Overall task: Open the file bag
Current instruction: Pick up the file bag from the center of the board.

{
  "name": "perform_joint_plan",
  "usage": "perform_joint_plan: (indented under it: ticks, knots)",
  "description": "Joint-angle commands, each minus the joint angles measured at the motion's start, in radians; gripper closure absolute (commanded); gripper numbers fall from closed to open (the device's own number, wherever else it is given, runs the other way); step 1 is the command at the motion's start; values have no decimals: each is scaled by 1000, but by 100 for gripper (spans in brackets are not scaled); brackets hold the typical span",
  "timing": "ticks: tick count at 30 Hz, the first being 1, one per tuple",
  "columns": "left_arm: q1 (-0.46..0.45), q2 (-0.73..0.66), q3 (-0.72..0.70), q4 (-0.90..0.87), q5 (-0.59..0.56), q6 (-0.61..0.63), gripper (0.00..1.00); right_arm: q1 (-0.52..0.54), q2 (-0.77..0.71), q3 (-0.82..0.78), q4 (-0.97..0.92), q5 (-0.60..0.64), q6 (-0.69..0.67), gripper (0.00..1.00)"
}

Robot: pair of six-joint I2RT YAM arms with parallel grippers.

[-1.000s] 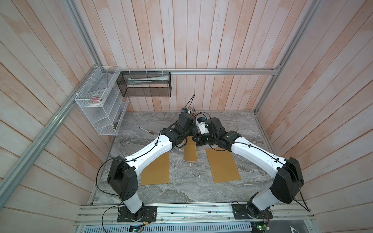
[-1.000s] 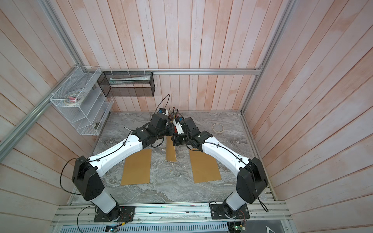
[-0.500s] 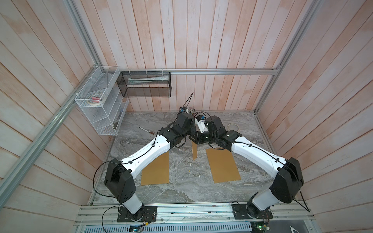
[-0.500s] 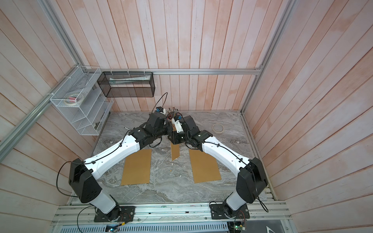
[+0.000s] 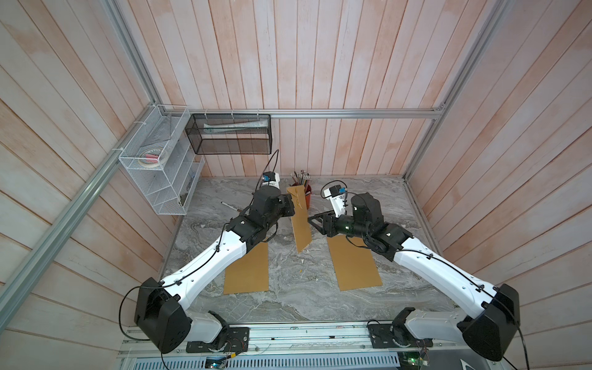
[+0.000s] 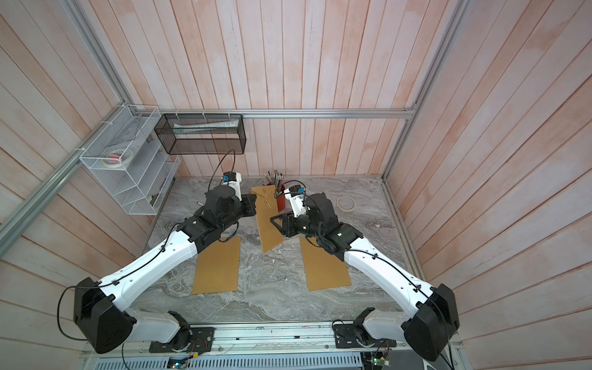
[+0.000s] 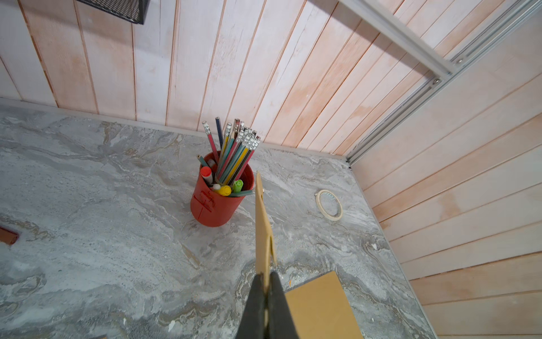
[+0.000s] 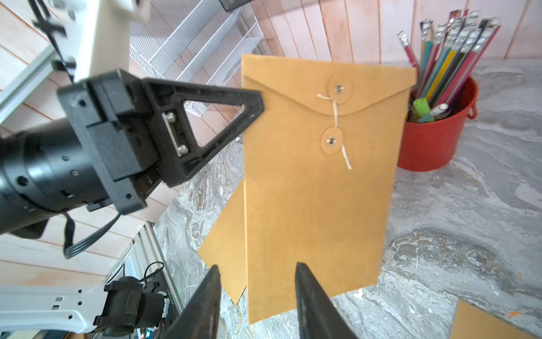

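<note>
One grip now: left gripper (image 7: 266, 277) clamps upright file bag (image 8: 316, 190); right gripper (image 8: 257, 265) just released, free for still-wound string (image 8: 335, 113).

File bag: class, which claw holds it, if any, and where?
The left claw pinches the file bag by a long edge beside its flap; the right claw is open, holding nothing.
</note>
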Motion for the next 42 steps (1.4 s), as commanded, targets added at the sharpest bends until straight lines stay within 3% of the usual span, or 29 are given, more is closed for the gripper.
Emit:
perform_joint_plan:
  ticks: [1, 9, 17, 29, 34, 42]
  knots:
    - [36, -67, -96, 186, 127, 21, 100, -66, -35, -62, 50, -24, 27, 56]
    - [123, -194, -326, 471, 395, -24, 100, -260, -43, -180, 180, -208, 35, 55]
    - [187, -159, -418, 688, 703, -159, 100, -343, 16, -197, 267, -362, 16, 54]
    - [191, -50, -442, 902, 879, -300, 100, -371, 70, -182, 318, -479, -5, 55]
    - [191, -37, -451, 929, 877, -317, 100, -371, 69, -196, 356, -527, 14, 67]
    - [191, -2, -434, 886, 854, -299, 100, -372, 38, -235, 416, -580, 35, 97]
